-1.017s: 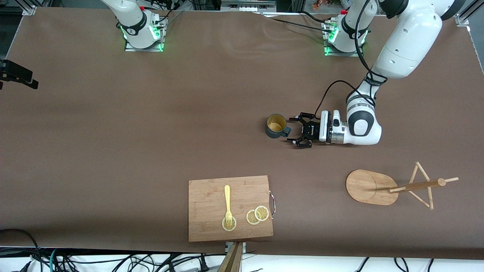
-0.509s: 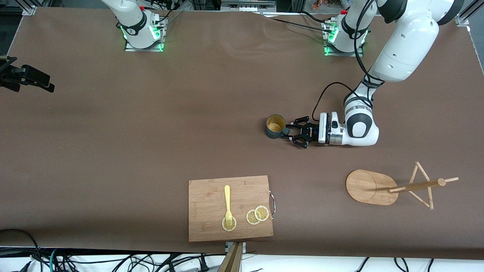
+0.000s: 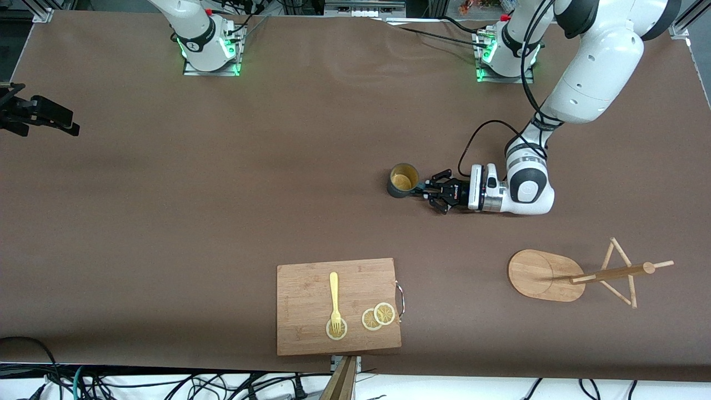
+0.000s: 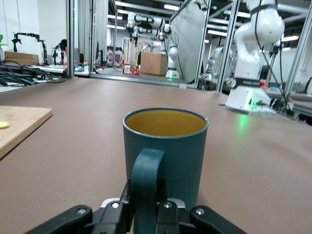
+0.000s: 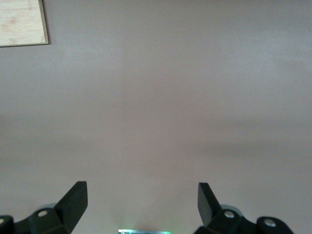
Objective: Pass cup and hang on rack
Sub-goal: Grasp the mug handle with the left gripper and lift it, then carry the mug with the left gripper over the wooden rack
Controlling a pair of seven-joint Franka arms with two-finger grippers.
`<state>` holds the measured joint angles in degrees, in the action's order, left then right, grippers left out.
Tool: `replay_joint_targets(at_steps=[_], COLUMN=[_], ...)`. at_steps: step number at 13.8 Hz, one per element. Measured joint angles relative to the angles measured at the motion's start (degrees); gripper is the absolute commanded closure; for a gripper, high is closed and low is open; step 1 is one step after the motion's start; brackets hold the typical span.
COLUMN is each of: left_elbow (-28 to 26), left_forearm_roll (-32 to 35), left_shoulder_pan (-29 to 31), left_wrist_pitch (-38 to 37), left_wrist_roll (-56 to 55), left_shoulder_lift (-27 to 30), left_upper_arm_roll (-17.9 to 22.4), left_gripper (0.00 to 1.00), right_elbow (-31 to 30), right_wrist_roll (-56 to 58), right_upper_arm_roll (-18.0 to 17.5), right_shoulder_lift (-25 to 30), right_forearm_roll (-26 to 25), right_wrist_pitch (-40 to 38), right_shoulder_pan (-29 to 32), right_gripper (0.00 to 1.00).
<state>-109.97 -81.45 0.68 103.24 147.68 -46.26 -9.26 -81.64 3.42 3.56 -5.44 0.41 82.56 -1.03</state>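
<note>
The dark teal cup (image 3: pixel 402 180) with its mustard-yellow inside stands upright on the brown table, mid-table toward the left arm's end. My left gripper (image 3: pixel 424 194) lies low and level beside it, shut on the cup's handle (image 4: pixel 146 180). In the left wrist view the cup (image 4: pixel 168 146) fills the middle, with both fingers (image 4: pixel 120 207) pressed against the handle's sides. The bamboo rack (image 3: pixel 541 275) stands nearer the front camera, its post (image 3: pixel 611 273) and crossed pegs bare. My right gripper (image 5: pixel 141 191) hangs open over bare table at the right arm's end and holds nothing.
A wooden cutting board (image 3: pixel 311 289) lies near the table's front edge, with a yellow fork (image 3: pixel 334 294) and lemon slices (image 3: pixel 379 315) on it. One corner of the board (image 5: pixel 22 22) shows in the right wrist view. The right arm's base (image 4: pixel 251 92) stands past the cup.
My left gripper went from open to shut on the cup's handle, and the cup shifted slightly toward the right arm's end. The right gripper moved a little early on, then held still.
</note>
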Motion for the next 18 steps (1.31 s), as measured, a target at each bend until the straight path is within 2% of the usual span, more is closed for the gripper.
replay_joint_targets(at_steps=[3, 6, 8, 13, 18], left_elbow=[-0.39, -3.95, -6.22, -7.19, -7.75], left_forearm_roll=[-0.05, -0.07, -0.07, -0.07, 0.74], left_shoulder_pan=[1.13, 4.34, 8.67, 20.89, 28.04], left_wrist_pitch=[-3.32, -3.89, -4.17, -4.95, -6.70], left_wrist_roll=[-4.34, -13.10, -19.30, -39.20, -51.43], left_shoulder_lift=[1.07, 7.30, 10.60, 11.28, 11.27], left_upper_arm_roll=[0.00, 0.10, 0.32, 0.88, 2.10], left_gripper=[1.00, 1.00, 1.00, 1.00, 1.00], right_elbow=[0.03, 0.06, 0.06, 0.07, 0.07], right_wrist_roll=[0.00, 0.00, 0.00, 0.00, 0.00], right_upper_arm_roll=[0.00, 0.00, 0.01, 0.01, 0.00], right_shoulder_lift=[-0.01, -0.02, -0.03, -0.03, -0.03], right_forearm_roll=[0.00, 0.00, 0.00, 0.00, 0.00], right_wrist_pitch=[0.18, 0.29, 0.37, 0.41, 0.44], right_shoulder_pan=[0.00, 0.00, 0.03, 0.03, 0.03], right_gripper=[0.00, 0.00, 0.00, 0.00, 0.00])
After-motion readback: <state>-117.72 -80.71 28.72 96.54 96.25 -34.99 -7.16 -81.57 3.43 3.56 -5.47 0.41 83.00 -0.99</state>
